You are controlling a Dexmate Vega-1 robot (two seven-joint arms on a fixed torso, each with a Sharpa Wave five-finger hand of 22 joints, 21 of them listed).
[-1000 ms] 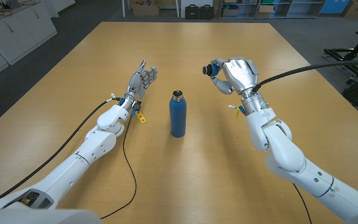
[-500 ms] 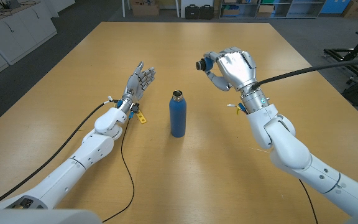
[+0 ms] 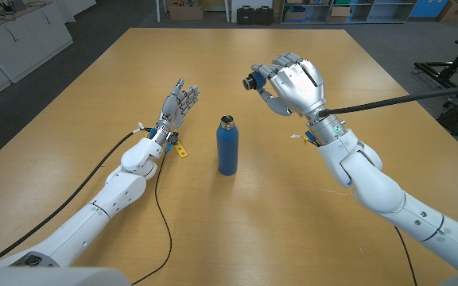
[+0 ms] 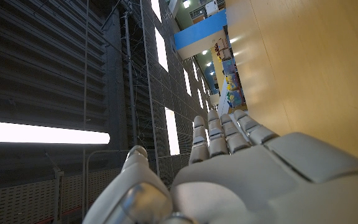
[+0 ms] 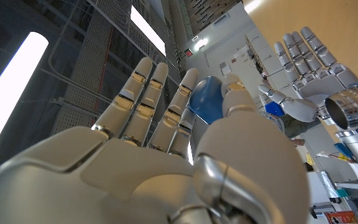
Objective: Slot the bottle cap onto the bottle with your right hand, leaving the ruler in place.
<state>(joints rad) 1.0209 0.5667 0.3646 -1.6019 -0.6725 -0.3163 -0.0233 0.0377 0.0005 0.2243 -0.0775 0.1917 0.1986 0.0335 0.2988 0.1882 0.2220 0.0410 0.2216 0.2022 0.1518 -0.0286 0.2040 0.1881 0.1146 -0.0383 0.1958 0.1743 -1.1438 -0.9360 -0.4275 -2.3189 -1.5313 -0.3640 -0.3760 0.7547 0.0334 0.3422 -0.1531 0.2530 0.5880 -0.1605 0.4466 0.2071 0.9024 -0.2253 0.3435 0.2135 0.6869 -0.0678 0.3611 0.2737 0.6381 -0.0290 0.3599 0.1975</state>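
So the pickup part looks done: the bottle cap (image 3: 250, 81) is being pinched between the thumb and fingers of the right hand (image 3: 293, 83), which is being held up in the air over the middle of the tabletop, a bit toward the far edge. In the right wrist view the cap (image 5: 207, 99) is being gripped at the fingertips, with the bottle's steel neck (image 5: 352, 108) showing off to one side, so it isn't lined up yet. The blue bottle (image 3: 227, 145) is being left standing upright near the centre of the tabletop, mouth uncovered, and the cap is being carried near it but clearly apart, off toward the far right side of the neck. What's left, by the looks of it: the cap being brought over the opening, lowered and seated. The left hand (image 3: 178, 103) is being kept out of things toward the left side of the tabletop, nothing in it, fingers stretched out and apart. The small yellow ruler (image 3: 180, 149) is being left alone just beside the left wrist, so that condition is being met so far.
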